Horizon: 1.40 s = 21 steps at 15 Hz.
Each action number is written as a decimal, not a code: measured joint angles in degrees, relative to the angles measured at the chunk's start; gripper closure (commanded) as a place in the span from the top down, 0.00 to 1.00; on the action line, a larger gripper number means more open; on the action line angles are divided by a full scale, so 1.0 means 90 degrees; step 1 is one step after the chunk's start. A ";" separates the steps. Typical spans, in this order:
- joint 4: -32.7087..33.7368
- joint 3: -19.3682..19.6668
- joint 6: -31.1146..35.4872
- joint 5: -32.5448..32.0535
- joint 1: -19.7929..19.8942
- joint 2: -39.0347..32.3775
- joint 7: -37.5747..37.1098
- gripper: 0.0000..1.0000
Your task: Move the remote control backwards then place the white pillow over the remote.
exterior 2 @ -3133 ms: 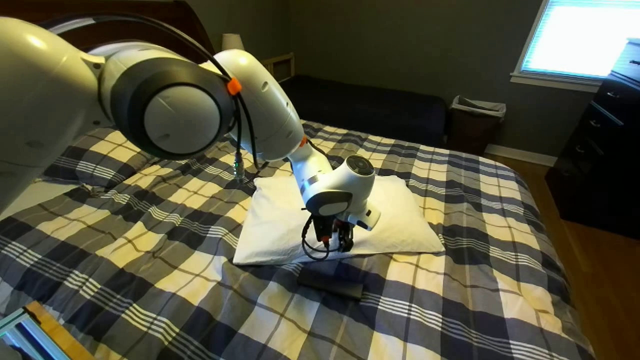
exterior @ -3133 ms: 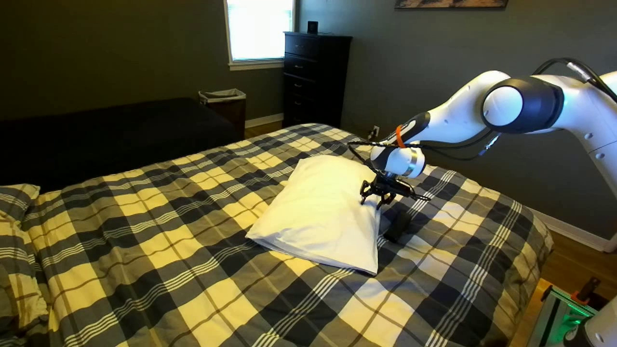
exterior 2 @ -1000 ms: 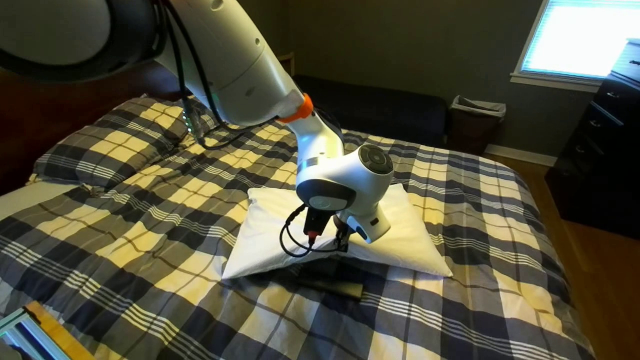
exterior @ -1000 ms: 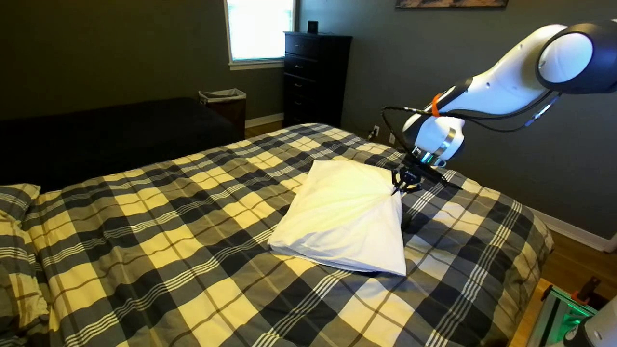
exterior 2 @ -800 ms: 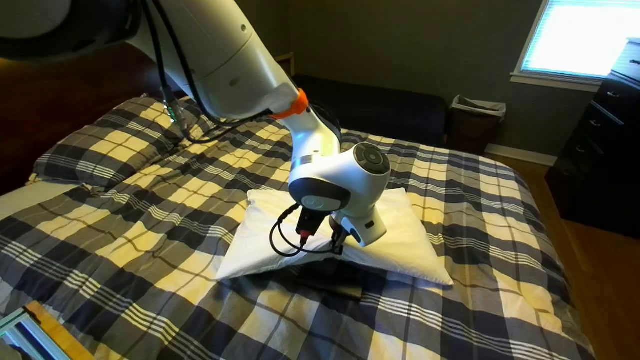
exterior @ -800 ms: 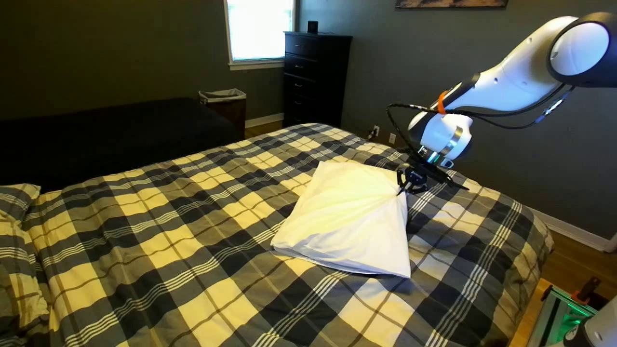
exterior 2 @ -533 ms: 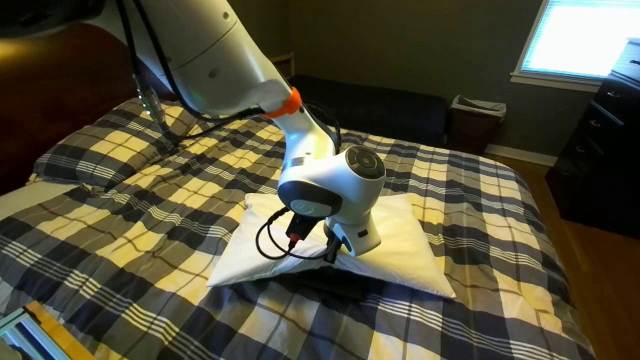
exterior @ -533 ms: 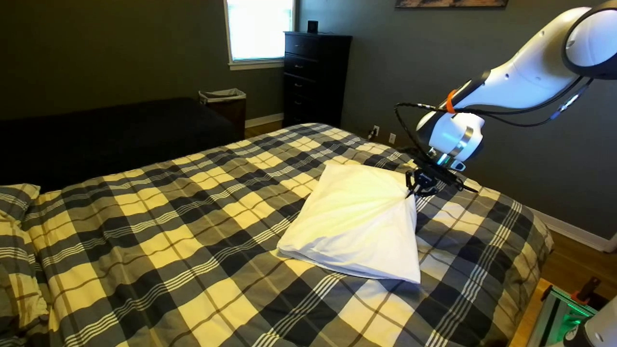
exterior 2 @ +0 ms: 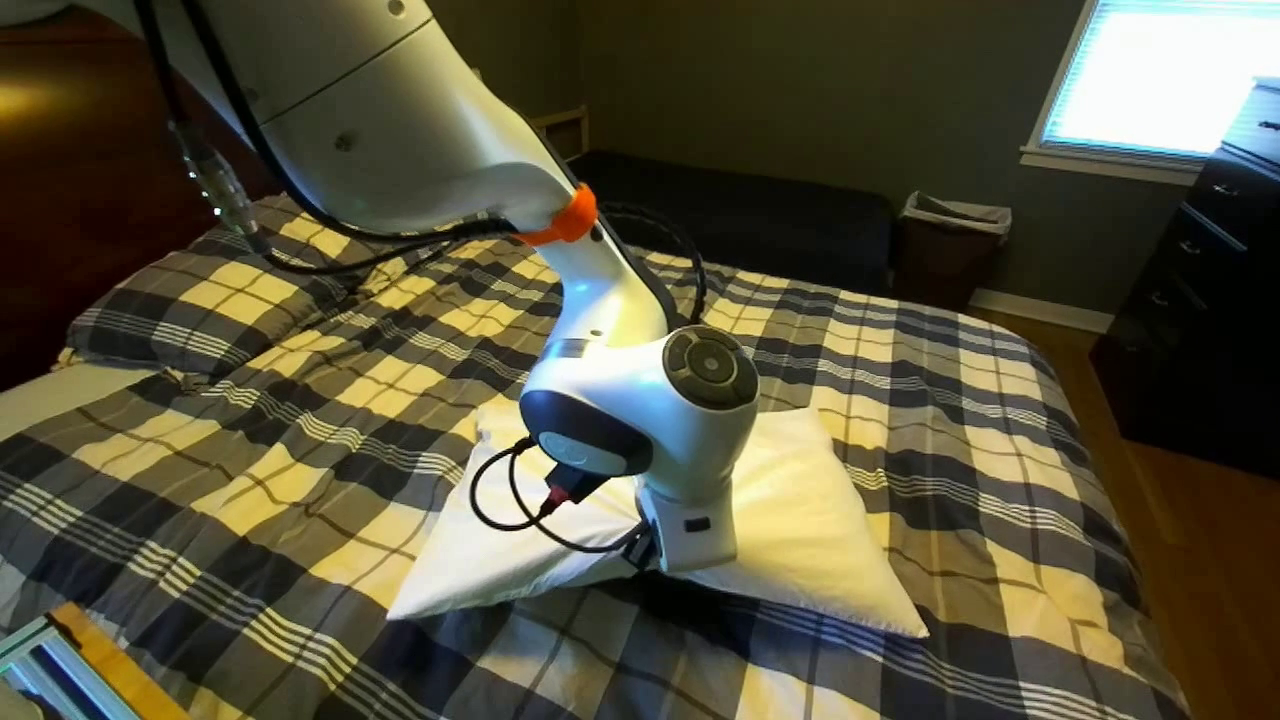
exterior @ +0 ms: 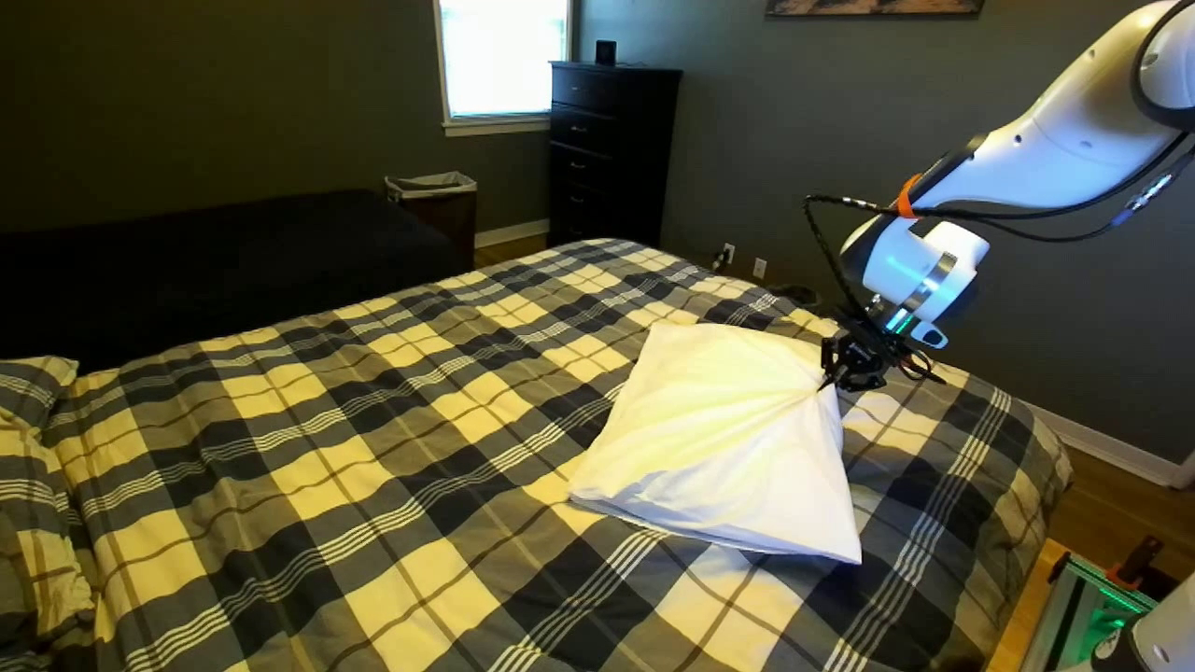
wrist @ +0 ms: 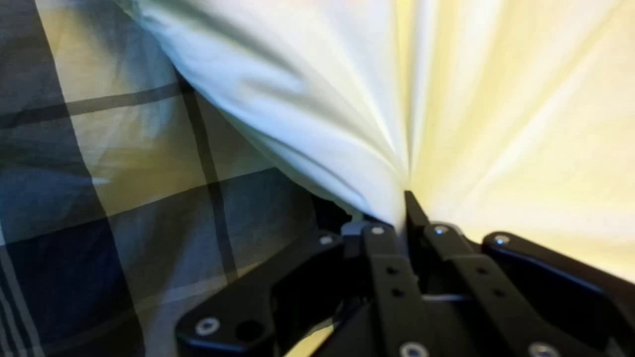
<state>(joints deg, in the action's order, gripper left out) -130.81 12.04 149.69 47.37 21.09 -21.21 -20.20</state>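
Draws the white pillow (exterior: 728, 457) farther along the bed (exterior: 308, 401) toward the robot base (exterior: 1156, 637) than a moment ago, now hiding the remote control from all 3 views, presumably beneath the raised edge; so probably nears the end of the covering step. Pinches a gathered fold of that edge between 2 nearly meeting fingers (wrist: 415, 210) of the gripper (wrist: 403, 218). Likely needs only lowering and releasing. Leaves the plaid pillow (exterior 2: 205, 300) well apart; loses sight of the held fold behind the wrist (exterior 2: 630, 390) in an exterior view.
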 measured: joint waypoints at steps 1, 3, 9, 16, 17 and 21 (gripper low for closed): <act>-0.0078 0.0039 0.0044 0.0132 -0.0010 0.0049 -0.0084 0.03; -0.0219 0.0122 0.0145 0.0344 -0.0041 0.0138 -0.0265 0.03; -0.0421 0.0278 0.0221 0.0553 -0.0116 0.0291 -0.0453 0.50; -0.0428 0.0365 0.0508 -0.0137 -0.0210 0.0647 0.0658 0.99; -0.0429 0.0366 0.0516 -0.0347 -0.0238 0.0704 0.0782 1.00; -0.0442 0.0366 0.0516 -0.1322 -0.0339 0.0909 0.1178 1.00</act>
<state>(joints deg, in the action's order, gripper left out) -134.79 15.33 154.33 35.47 18.04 -13.03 -9.60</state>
